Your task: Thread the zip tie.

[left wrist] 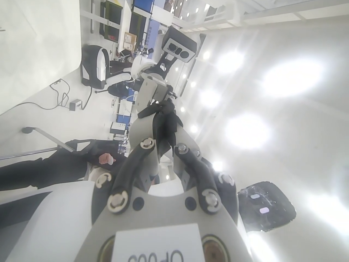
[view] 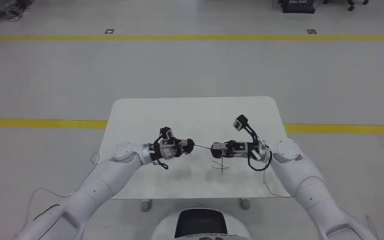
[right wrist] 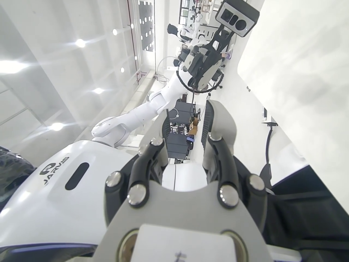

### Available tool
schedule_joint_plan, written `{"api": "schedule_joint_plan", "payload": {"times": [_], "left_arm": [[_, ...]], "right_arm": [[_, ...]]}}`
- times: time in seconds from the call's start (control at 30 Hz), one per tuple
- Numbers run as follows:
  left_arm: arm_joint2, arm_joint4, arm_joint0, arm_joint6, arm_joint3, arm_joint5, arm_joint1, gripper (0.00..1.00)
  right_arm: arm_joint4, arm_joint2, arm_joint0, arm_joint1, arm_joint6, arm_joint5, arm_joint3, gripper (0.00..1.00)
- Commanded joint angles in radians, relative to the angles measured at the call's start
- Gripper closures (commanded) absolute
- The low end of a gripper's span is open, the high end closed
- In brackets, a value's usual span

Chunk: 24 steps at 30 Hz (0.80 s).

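While poised over smooth white surface (view: pixel 180 111), pinches thin black zip tie (view: pixel 201 147) in left gripper (view: pixel 190 144), holds right gripper (right wrist: pixel 187 108) parted.

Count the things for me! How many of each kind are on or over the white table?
Grippers: 2, the left gripper and the right gripper
Zip tie: 1, the thin black zip tie stretched between them
Table: 1, the white table
Total: 4
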Motion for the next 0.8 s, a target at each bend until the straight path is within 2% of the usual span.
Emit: {"api": "schedule_joint_plan", "payload": {"times": [0.0, 0.3, 0.43, 0.77], "left_arm": [[-0.002, -0.001, 0.001, 0.0, 0.003, 0.0, -0.003, 1.0], [-0.01, 0.001, 0.003, 0.0, 0.014, -0.003, -0.013, 1.0], [-0.014, 0.005, 0.003, -0.006, 0.018, 0.0, -0.016, 1.0], [-0.026, 0.018, 0.006, -0.011, 0.021, 0.004, -0.022, 1.0]], "right_arm": [[0.001, 0.002, 0.0, -0.002, 0.004, 0.0, 0.003, 0.76], [-0.001, 0.011, -0.001, -0.011, 0.013, 0.0, 0.013, 0.85], [-0.004, 0.017, -0.002, -0.015, 0.013, 0.0, 0.016, 0.85], [-0.008, 0.025, -0.003, -0.021, 0.008, 0.0, 0.027, 0.93]]}}
